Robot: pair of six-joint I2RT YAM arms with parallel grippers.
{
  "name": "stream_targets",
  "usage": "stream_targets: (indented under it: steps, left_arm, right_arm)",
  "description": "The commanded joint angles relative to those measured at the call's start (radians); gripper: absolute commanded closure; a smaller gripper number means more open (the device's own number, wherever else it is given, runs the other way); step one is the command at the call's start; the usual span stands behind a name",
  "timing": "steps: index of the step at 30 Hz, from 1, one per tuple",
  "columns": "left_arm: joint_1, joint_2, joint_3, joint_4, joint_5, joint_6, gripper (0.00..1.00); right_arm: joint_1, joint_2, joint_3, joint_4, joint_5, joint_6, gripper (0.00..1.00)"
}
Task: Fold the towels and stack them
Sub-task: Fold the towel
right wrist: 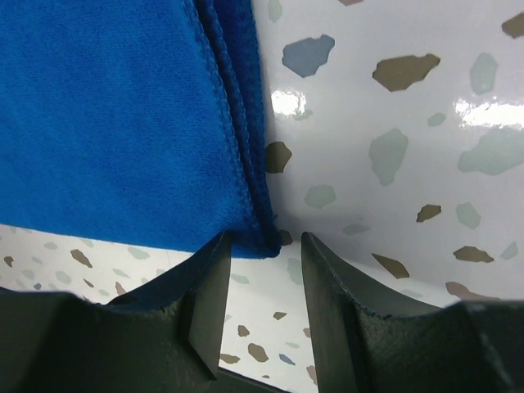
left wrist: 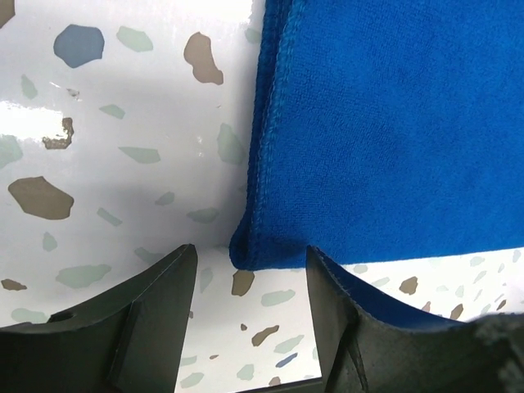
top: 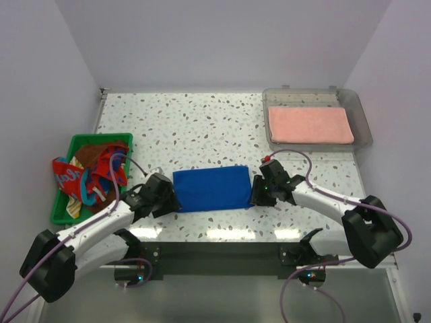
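Spread, pinching nothing: left end effector (left wrist: 250, 255) and right end effector (right wrist: 263, 242) each straddling a near corner of the blue towel (top: 212, 188), folded flat on the desk (top: 202, 128). Seemingly between fold and stack; calls next for closing on both corners and lifting onto the pink towel (top: 311, 126).

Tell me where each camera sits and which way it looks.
Top: above and behind, looking down on the table; left arm and right arm show.
Left wrist: on the left arm, looking down at the blue towel's corner; its two fingers show.
Right wrist: likewise, at the towel's other end; its fingers show.
Shared: all three see the blue towel.
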Motion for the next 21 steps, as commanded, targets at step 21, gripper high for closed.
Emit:
stream_targets:
  steps: [21]
  left_arm:
    - [0.001, 0.0, -0.016, 0.062, 0.05, 0.001, 0.56]
  right_arm:
    - [-0.006, 0.05, 0.012, -0.047, -0.058, 0.0, 0.62]
